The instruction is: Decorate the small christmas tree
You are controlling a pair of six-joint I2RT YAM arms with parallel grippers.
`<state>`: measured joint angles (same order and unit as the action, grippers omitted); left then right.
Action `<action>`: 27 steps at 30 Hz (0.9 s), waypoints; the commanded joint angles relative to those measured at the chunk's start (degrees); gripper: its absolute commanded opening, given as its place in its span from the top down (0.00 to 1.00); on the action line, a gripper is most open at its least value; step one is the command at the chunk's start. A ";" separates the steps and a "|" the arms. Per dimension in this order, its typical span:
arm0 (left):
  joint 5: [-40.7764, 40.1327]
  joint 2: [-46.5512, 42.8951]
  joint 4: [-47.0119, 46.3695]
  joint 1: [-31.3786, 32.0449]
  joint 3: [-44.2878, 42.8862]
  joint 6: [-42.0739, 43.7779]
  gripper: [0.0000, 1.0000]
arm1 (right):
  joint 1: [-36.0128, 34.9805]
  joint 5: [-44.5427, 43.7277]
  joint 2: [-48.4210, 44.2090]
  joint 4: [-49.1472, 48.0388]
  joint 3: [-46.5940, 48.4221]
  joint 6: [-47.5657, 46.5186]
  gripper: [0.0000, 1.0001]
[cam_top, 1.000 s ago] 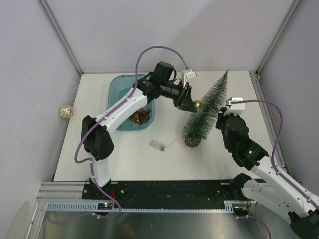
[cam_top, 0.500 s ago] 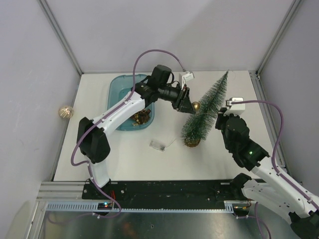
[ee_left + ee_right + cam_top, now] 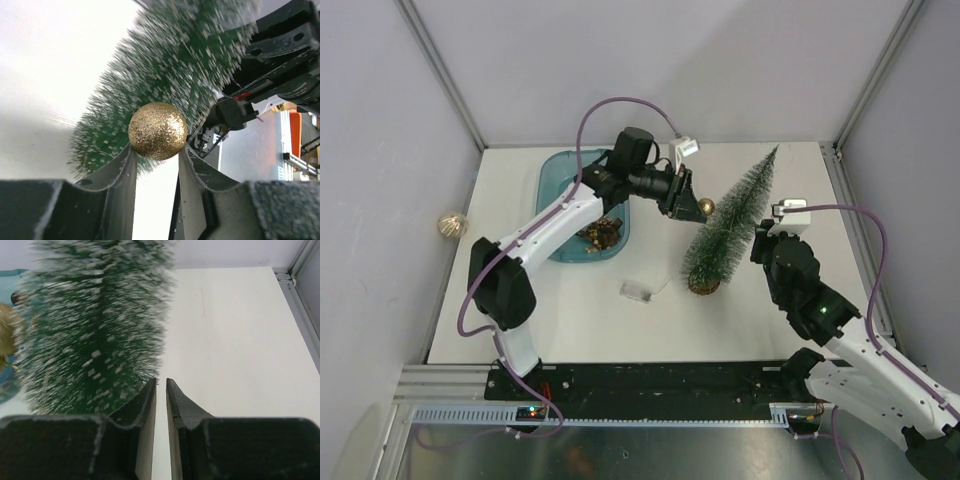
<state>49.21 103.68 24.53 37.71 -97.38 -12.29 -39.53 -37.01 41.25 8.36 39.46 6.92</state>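
The small christmas tree [image 3: 730, 222] stands on its brown base at the right middle of the table, dark green with frosted tips. My left gripper [image 3: 696, 209] is shut on a gold glitter ball [image 3: 706, 207] and holds it against the tree's left side, about mid-height. In the left wrist view the ball [image 3: 157, 131] sits between the fingertips of the left gripper [image 3: 157, 150], with the tree [image 3: 165, 75] right behind it. My right gripper [image 3: 765, 236] is shut and empty, just right of the tree. In the right wrist view the right gripper [image 3: 160, 383] has the tree [image 3: 95, 325] at its left.
A blue tray [image 3: 552, 190] at the back left holds brown pine-cone ornaments [image 3: 602, 233]. A small clear box with a thin wire [image 3: 636, 290] lies left of the tree's base. A gold bauble [image 3: 450, 225] lies outside the table on the left.
My left gripper has drawn a little to the left and back with the gold ball. The tree has shifted slightly left. The right gripper has barely moved.
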 commanded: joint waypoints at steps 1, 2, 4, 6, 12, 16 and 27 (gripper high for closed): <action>2.28 -4.88 -1.91 -3.05 -1.43 -2.51 0.66 | -0.26 -1.21 -1.15 -0.53 -0.36 0.69 0.82; 2.29 -4.88 -1.97 -3.29 -1.24 -2.49 0.67 | -0.27 -1.22 -1.16 -0.54 -0.36 0.66 0.82; 2.34 -4.71 -2.46 -3.53 -0.97 -2.67 0.67 | -0.22 -1.31 -1.28 -0.84 -0.40 0.43 0.82; 2.59 -4.47 -3.04 -3.59 -0.51 -3.07 0.67 | -0.22 -1.88 -1.69 -1.45 -0.41 -0.23 0.82; 4.38 -3.49 -5.30 -3.76 -0.01 -4.61 0.67 | 2.29 0.79 -4.11 -4.49 -0.44 -0.31 0.69; 7.60 -2.52 -7.96 -3.81 0.75 -5.90 0.66 | 6.67 7.70 -3.61 -6.55 -0.47 1.39 0.59; 14.46 2.57 -15.21 -4.27 2.00 -9.33 0.66 | 14.36 16.81 -1.73 -11.74 -2.07 7.19 0.56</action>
<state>58.48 104.53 14.22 33.61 -96.29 -18.94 -27.46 -24.73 39.53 1.17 38.48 10.63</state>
